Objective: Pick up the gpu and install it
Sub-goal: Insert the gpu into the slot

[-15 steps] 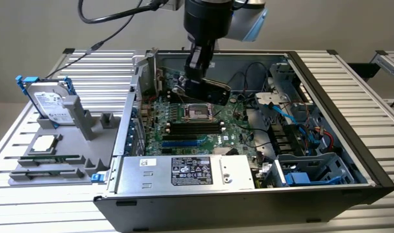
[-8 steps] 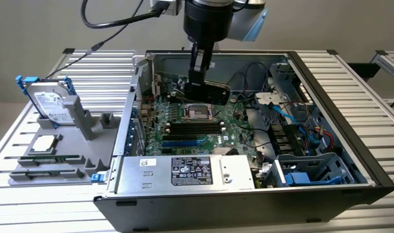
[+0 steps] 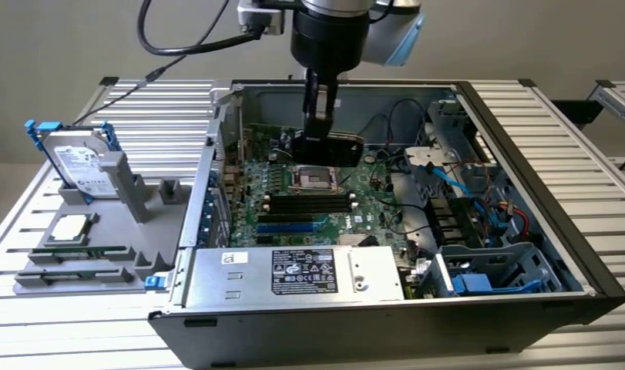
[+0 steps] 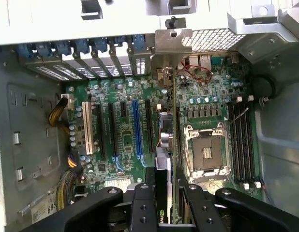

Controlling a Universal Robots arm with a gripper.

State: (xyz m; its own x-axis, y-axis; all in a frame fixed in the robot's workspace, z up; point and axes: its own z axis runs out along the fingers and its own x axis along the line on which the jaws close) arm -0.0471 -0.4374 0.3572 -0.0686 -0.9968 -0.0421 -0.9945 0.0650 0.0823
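Note:
My gripper (image 3: 320, 127) is opening on the gpu (image 3: 330, 148), which hangs inside the open computer case (image 3: 518, 162), above the motherboard (image 3: 291, 208) near the CPU socket (image 3: 314, 179). In the wrist view the gpu (image 4: 174, 121) appears edge-on and upright between my fingers (image 4: 145, 203). Its silver end bracket (image 4: 171, 41) lies toward the case's rear slot openings. The card's edge runs between the row of expansion slots, one of them blue (image 4: 136, 128), and the CPU socket (image 4: 206, 150). I cannot tell whether the card touches the board.
A grey fixture tray (image 3: 137, 254) at the exterior view's left holds a silver hard drive with blue rails (image 3: 81, 166) and green memory strips (image 3: 71, 274). The power supply (image 3: 291, 274) fills the case's near side. Cables (image 3: 446, 177) and a drive cage (image 3: 497, 266) crowd the exterior view's right.

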